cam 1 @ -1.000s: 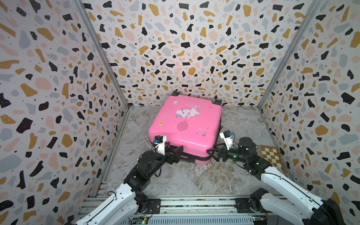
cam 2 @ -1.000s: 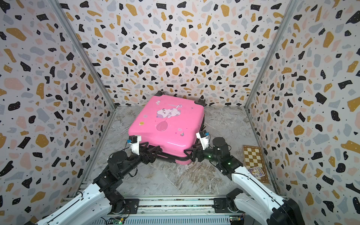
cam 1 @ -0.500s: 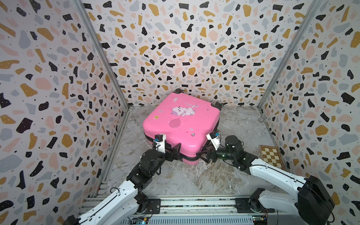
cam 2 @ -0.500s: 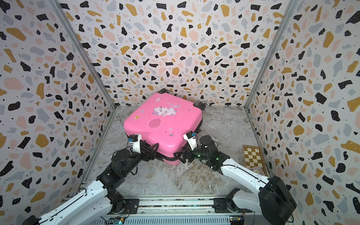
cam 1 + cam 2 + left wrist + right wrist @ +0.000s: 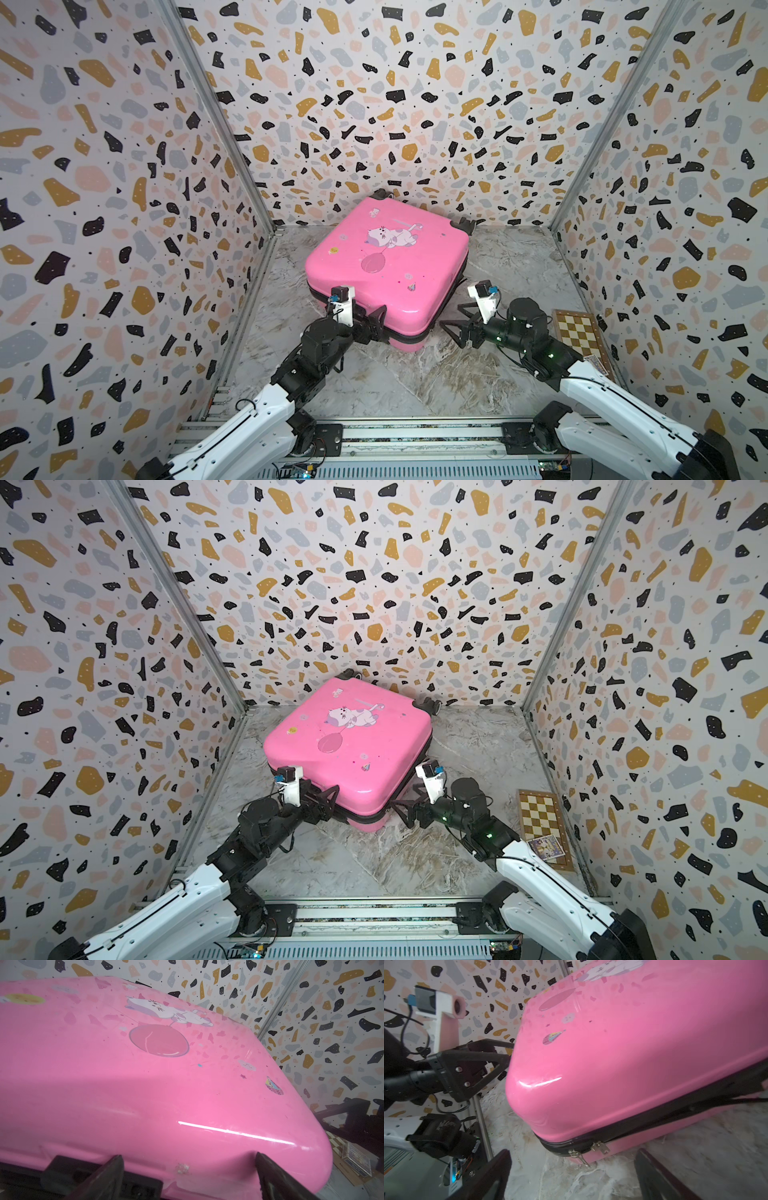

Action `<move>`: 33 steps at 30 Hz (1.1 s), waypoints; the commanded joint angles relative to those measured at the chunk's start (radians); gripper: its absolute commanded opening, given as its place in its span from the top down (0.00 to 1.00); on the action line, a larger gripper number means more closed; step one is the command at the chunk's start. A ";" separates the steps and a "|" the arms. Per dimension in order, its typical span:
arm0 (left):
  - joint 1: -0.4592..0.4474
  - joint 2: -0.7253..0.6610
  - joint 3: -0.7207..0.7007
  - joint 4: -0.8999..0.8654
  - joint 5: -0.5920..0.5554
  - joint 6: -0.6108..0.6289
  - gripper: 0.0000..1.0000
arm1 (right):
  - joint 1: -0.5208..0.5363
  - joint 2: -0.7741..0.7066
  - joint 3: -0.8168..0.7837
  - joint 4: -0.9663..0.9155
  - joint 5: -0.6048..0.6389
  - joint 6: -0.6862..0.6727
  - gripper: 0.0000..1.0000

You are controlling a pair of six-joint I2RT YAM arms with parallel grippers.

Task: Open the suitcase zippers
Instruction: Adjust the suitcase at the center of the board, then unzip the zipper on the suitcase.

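The pink suitcase (image 5: pixel 386 270) (image 5: pixel 349 750) lies flat on the marble floor, cat print up, one corner toward me. Its black zippers (image 5: pixel 654 1118) run along the seam, and two metal pulls (image 5: pixel 600 1147) hang side by side near that corner. My left gripper (image 5: pixel 376 326) (image 5: pixel 328 804) is open, its fingers spread against the near-left side of the shell (image 5: pixel 166 1084). In its wrist view the left gripper (image 5: pixel 188 1155) holds nothing. My right gripper (image 5: pixel 451 318) (image 5: pixel 405 798) (image 5: pixel 573 1151) is open and empty, just off the near-right side, facing the pulls.
A wooden chessboard (image 5: pixel 577 336) (image 5: pixel 540 816) lies on the floor by the right wall, with a small card box (image 5: pixel 546 848) on its near end. Terrazzo walls close in on three sides. A metal rail (image 5: pixel 415 432) runs along the front.
The suitcase has turned and slid left, bringing a corner toward me. My right gripper has drawn back to the right, off the shell, and opened a little wider. The left gripper stays at the near-left side.
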 commanded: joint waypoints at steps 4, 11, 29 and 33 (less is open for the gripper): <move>-0.007 0.033 0.015 0.053 0.034 0.006 0.01 | -0.015 -0.074 -0.098 0.017 0.092 0.026 0.05; -0.008 0.061 0.028 0.052 0.048 0.000 0.01 | -0.060 -0.137 -0.232 0.091 -0.022 0.034 0.19; -0.009 0.057 0.035 0.048 0.062 -0.010 0.01 | 0.093 0.073 -0.303 0.403 0.011 -0.016 0.39; -0.010 0.030 0.027 0.047 0.062 -0.012 0.01 | 0.130 0.142 -0.293 0.459 0.091 -0.034 0.47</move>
